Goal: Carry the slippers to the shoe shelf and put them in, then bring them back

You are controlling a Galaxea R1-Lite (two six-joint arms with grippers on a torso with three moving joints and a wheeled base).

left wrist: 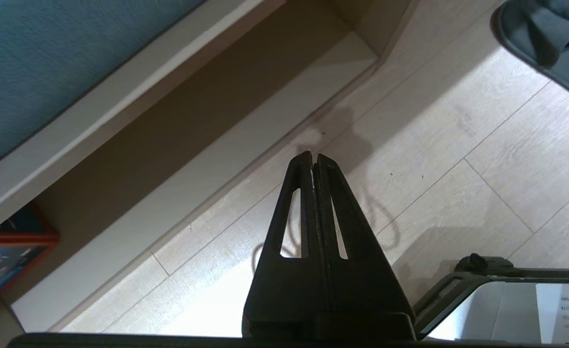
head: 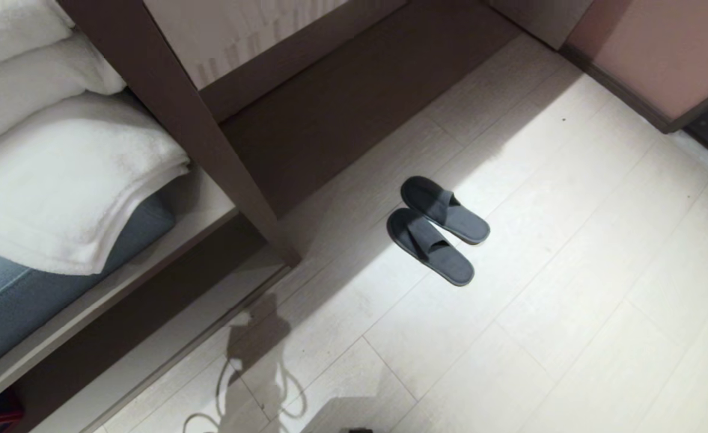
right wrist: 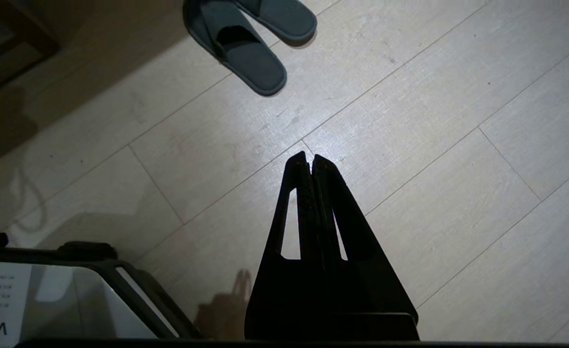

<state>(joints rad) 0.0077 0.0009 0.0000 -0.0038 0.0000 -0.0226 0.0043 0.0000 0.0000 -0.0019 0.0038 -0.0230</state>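
Note:
Two dark grey slippers (head: 438, 231) lie side by side on the pale plank floor, toes toward the brown furniture. In the right wrist view the slippers (right wrist: 246, 53) are well ahead of my right gripper (right wrist: 310, 157), which hangs above bare floor, shut and empty. One slipper (left wrist: 545, 38) shows at the edge of the left wrist view. My left gripper (left wrist: 313, 157) is also shut on nothing, over the floor beside the bed's base. Neither arm appears in the head view. The shoe shelf is out of view.
A bed with folded white towels (head: 59, 180) and a pale base board (head: 107, 294) stands at the left. A brown upright panel (head: 198, 132) rises beside it. A pinkish wall (head: 660, 54) is at the far right. My own base (right wrist: 48, 299) sits low between the arms.

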